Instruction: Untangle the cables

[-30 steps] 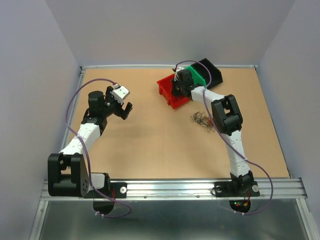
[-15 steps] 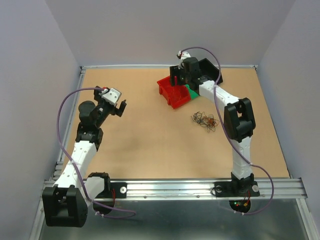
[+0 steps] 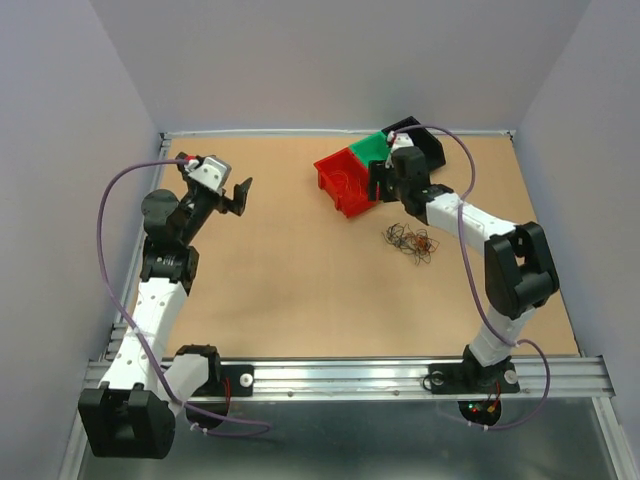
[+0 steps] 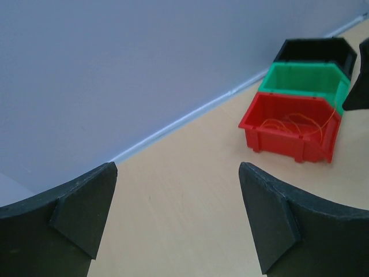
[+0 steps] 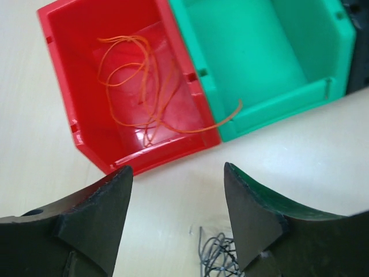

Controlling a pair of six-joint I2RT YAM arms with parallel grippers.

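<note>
Your cables (image 3: 410, 242) lie in one clump on the table (image 3: 300, 280), right of centre, sprawled roughly left to right, with strands too fine to count. The right wrist view cuts the clump off. More orange wire (image 5: 147, 86) coils in the red bin (image 5: 63, 69), one end trailing onto the green bin (image 5: 248, 57). There are three bins, and the black bin (image 3: 425, 140) is partly hidden. The left gripper (image 3: 238, 193) and right gripper (image 3: 378, 184) both gape, holding nothing.

Dark cable clump (image 3: 410, 242) on table (image 3: 300, 270), nr red bin (image 5: 69, 63) w/ orange wires (image 5: 151, 86) inside.

Open table (image 3: 300, 265) left of cables (image 3: 410, 242) — red bin (image 3: 347, 205), green bin (image 3: 372, 147) beyond.
</note>
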